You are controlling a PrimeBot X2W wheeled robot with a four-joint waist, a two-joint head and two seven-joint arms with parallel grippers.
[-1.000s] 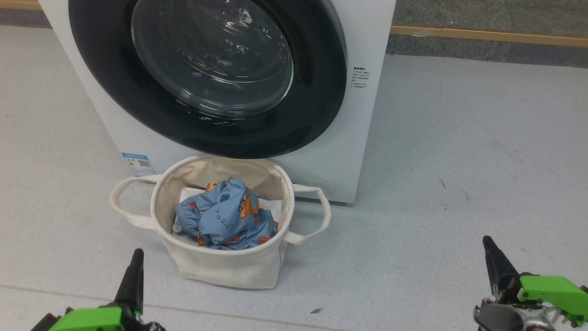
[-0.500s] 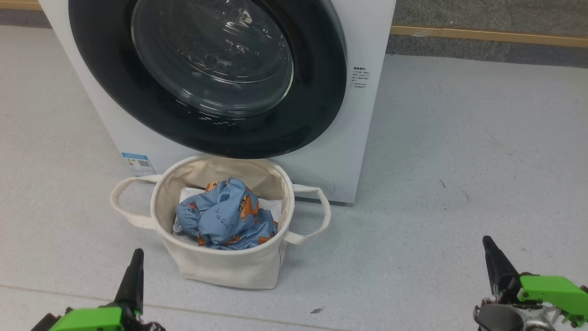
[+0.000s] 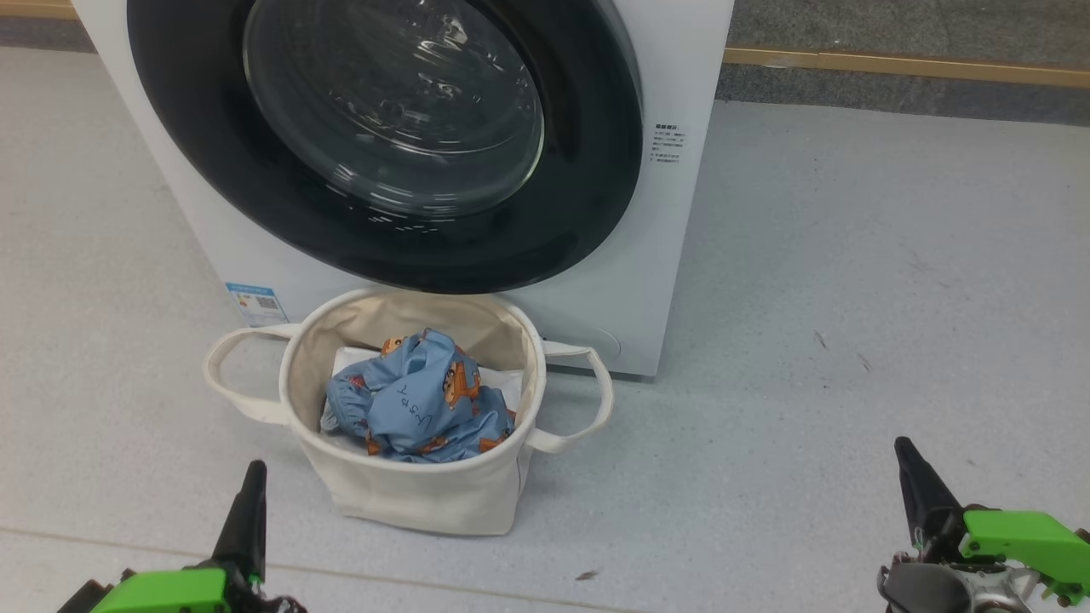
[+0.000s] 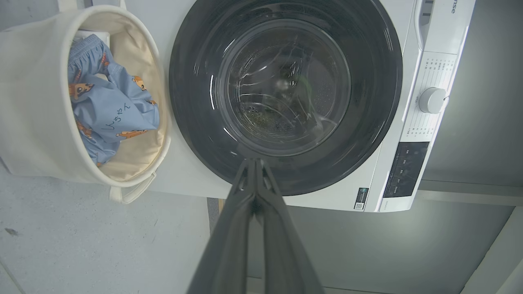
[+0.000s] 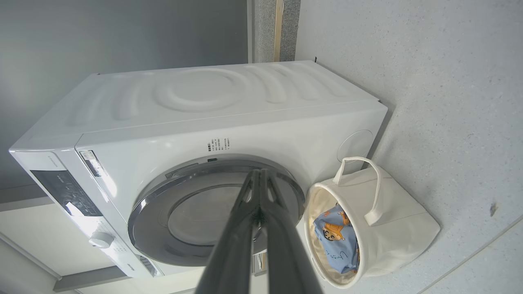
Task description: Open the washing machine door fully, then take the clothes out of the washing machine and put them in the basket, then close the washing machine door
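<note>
Clothes point(image 3: 417, 400) of light blue fabric with orange-brown cartoon figures lay crumpled in the basket point(image 3: 409, 498), on top of a white folded sheet point(image 3: 509, 385). At the lower left of the head view, the left hand point(image 3: 254, 477) hung over the grey floor point(image 3: 851, 298) with its two dark fingers pressed together on nothing, near the basket but apart from it. The basket stood upright on the floor just in front of the washing machine point(image 3: 639, 306), its rim below the lower edge of the washing machine door point(image 3: 588, 170). That door sat closed, flat against the machine's white front, and the steel drum showed through its glass. A blue sticker point(image 3: 255, 302) marked the machine's lower left corner, and a small text label point(image 3: 667, 143) sat right of the door. At the lower right, well apart from the basket, the right hand point(image 3: 904, 451) pointed up, its fingers likewise pressed together and empty.
</note>
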